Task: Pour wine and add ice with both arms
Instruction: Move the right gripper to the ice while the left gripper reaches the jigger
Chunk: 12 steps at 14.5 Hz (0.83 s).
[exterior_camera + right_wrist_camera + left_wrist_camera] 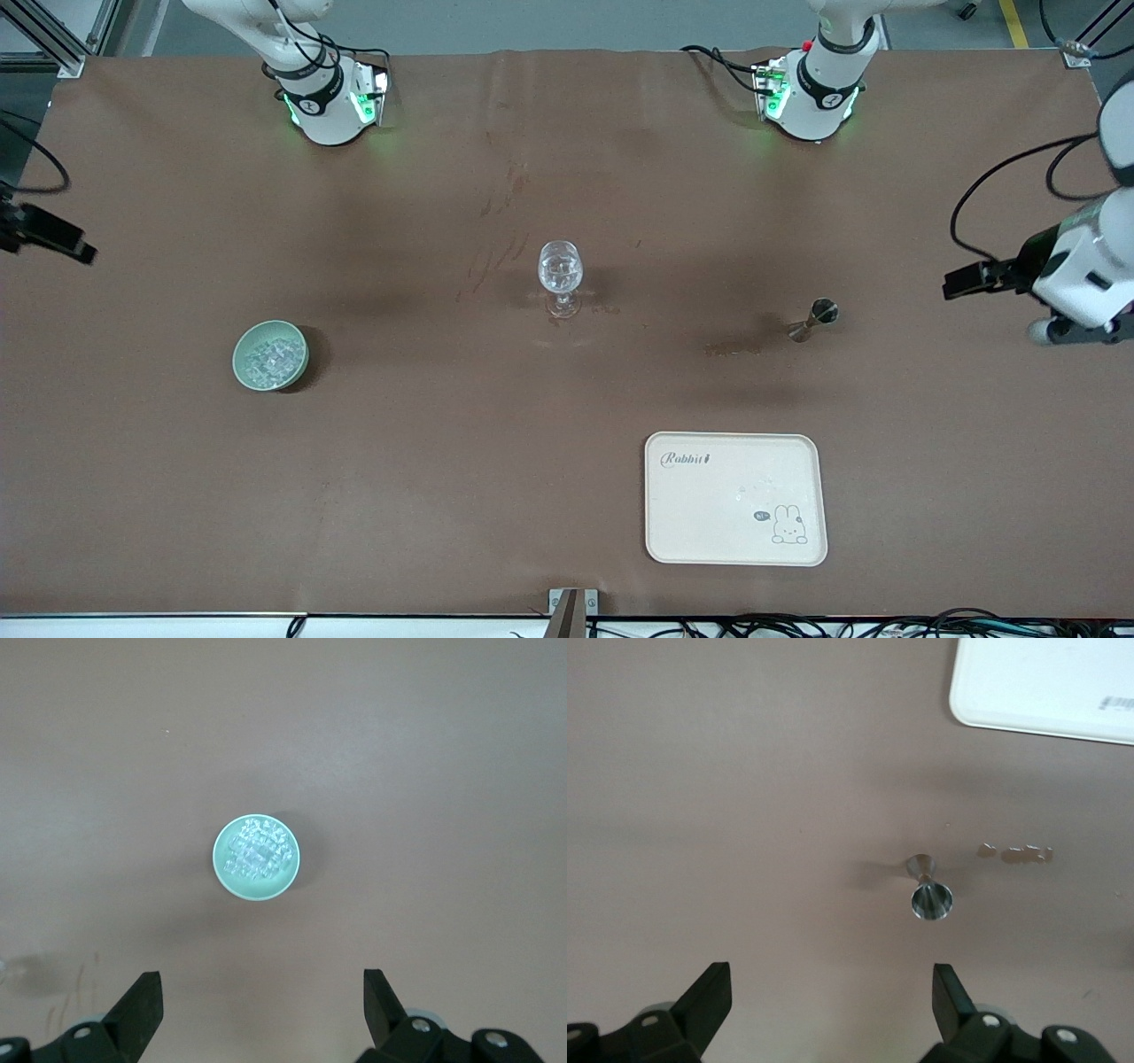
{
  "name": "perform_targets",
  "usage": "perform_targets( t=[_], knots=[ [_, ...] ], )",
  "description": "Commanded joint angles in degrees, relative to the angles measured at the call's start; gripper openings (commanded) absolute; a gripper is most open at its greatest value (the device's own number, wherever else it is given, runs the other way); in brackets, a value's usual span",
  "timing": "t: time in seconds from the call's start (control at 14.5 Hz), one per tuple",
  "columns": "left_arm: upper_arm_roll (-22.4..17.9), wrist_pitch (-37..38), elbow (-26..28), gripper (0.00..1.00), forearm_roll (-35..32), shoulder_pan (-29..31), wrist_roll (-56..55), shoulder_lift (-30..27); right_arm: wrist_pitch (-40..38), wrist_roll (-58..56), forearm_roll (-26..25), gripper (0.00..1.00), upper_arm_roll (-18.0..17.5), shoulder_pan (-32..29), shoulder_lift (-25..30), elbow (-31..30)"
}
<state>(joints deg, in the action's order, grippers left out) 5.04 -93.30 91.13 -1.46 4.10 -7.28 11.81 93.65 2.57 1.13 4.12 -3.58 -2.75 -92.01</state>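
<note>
Two arms hang raised at the table's ends, both partly cut off in the front view. On the brown table (443, 496), a cream tray (735, 461) reads "Rabbit" beside a drawn bunny; smaller print is illegible. Wide bare cloth separates everything. A pale green bowl (241, 365) toward the right arm's end holds the ice (270, 356). A wine glass (561, 275) stands mid-table, contents unclear. A steel jigger (813, 321) stands toward the left arm's end. Left gripper (831, 992) over the jigger and right gripper (262, 997) over the bowl both show fingers spread wide.
</note>
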Motion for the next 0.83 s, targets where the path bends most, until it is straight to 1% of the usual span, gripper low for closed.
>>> perform_targets(
  t=[0.0,0.14,0.28,0.35,0.48,0.55,0.69,0.76],
  knots=[
    [0.14,1.02,-3.59,1.00,-0.21,-0.24,-6.76,5.23,10.11,1.03,0.71,1.00,-0.51,-0.38,1.00,-11.32],
    [0.14,0.93,-3.59,1.00,0.32,-0.24,-7.91,7.60,18.28,1.21,0.80,1.00,-0.51,-0.20,0.65,-17.39],
    [0.14,0.32,-3.59,1.00,4.60,0.72,-10.81,11.46,25.93,1.99,0.89,1.00,-0.51,-0.03,-1.72,-21.61],
    [0.14,-0.55,-3.59,1.00,8.28,2.91,-11.69,13.14,30.40,3.74,0.89,1.00,-0.60,0.15,-3.38,-23.63],
    [0.14,-1.53,-3.59,1.00,19.43,6.52,-14.41,17.88,36.84,7.00,0.89,1.00,-0.78,1.20,-6.89,-26.02],
    [0.14,-1.53,-3.59,1.00,23.22,7.92,-16.25,20.16,39.91,7.27,0.89,1.00,-0.78,1.38,-8.74,-26.90],
    [0.14,-1.53,-3.59,0.99,28.42,9.51,-21.17,23.95,44.84,7.27,0.89,1.00,-0.86,1.73,-11.91,-28.74],
    [0.14,-1.53,-3.59,0.96,30.45,9.52,-23.45,25.36,45.82,7.27,0.80,1.00,-0.95,2.34,-12.79,-29.45]
  ],
)
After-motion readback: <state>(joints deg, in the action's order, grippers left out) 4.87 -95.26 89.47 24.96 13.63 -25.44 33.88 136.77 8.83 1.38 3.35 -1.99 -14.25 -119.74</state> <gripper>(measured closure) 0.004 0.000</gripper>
